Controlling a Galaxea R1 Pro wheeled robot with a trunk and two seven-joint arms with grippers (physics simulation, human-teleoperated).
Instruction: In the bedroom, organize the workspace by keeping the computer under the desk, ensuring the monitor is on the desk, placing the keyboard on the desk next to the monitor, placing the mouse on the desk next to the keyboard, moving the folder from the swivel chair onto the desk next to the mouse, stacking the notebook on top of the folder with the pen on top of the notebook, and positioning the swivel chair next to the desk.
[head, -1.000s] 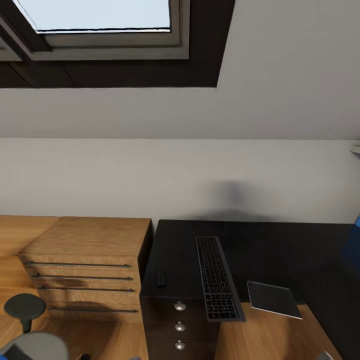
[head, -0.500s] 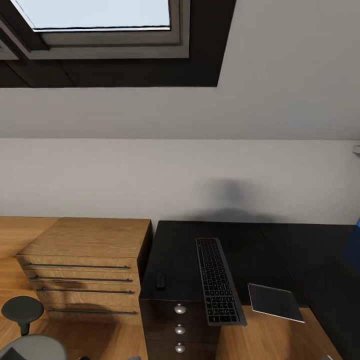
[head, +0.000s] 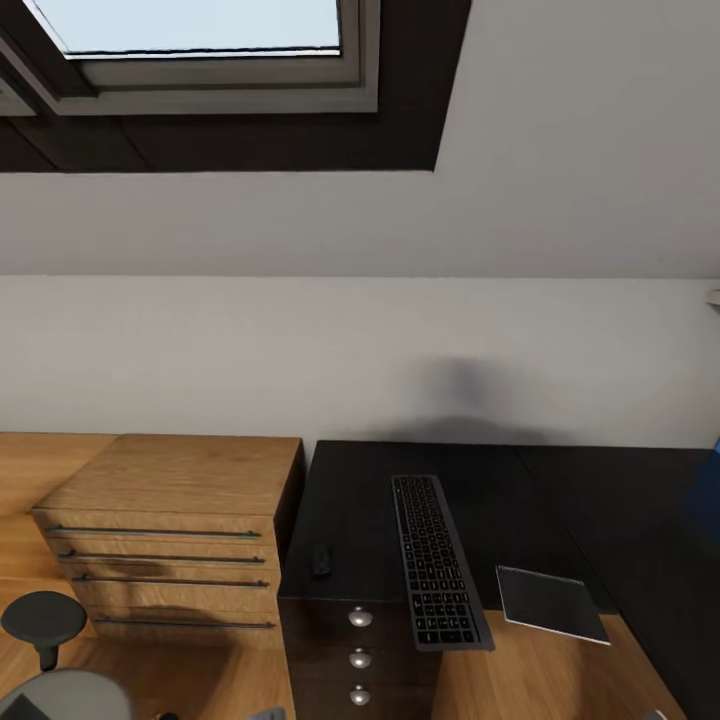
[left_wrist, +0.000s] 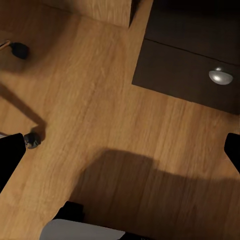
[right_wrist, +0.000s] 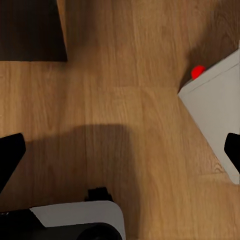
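The black-topped desk (head: 350, 500) stands against the wall, its drawer unit (head: 355, 655) with round silver knobs in front. The long keyboard (head: 437, 560) lies front to back on it, its near end past the front edge. The small black mouse (head: 321, 558) sits apart on the keyboard's left. The swivel chair's armrest (head: 42, 618) shows at lower left. A white box with a red spot (right_wrist: 215, 100), likely the computer, stands on the floor. My left gripper (left_wrist: 120, 150) and right gripper (right_wrist: 120, 150) both hang open over bare floor. The monitor and pen are out of view.
A light-wood chest (head: 170, 520) with bar handles adjoins the desk's left side. A flat dark-grey item with a pale rim (head: 552, 603) lies right of the keyboard. Something blue (head: 708, 490) cuts the right edge. Chair casters (left_wrist: 32, 140) rest on the wood floor well to the left of a drawer knob (left_wrist: 220, 76).
The whole head view has shifted slightly, so the chair armrest sits lower and further left in the picture. Nothing on the desk has moved.
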